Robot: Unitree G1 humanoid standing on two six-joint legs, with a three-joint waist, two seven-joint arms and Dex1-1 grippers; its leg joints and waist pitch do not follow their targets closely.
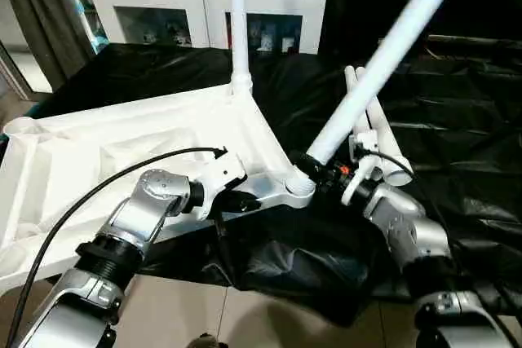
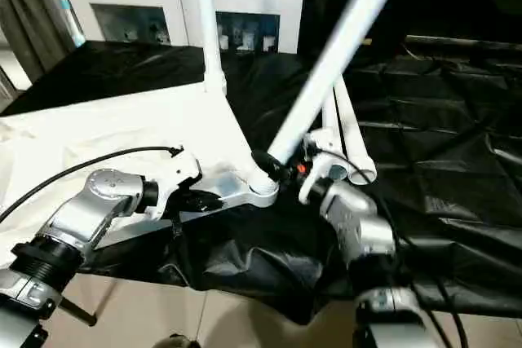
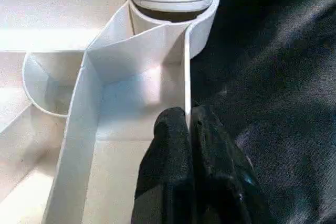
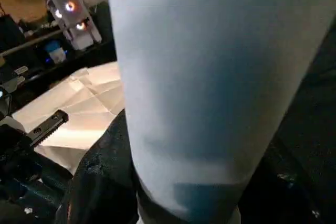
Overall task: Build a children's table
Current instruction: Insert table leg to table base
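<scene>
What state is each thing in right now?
Tabletop: upside down on the black cloth.
Far leg: upright in its socket.
Near leg: tilted, foot at corner socket.
Spare legs: lying on cloth.
Left pincer: shut on tabletop rim.
Right pincer: gripping near leg.

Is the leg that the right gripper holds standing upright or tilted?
Tilted: the leg leans from the near corner socket, unlike the upright leg.

Bare black cloth (image 1: 473, 120) lies open right of the loose legs (image 1: 377, 132), while the upright leg (image 1: 238, 22) and slanting leg (image 1: 391, 46) bar the middle.
</scene>
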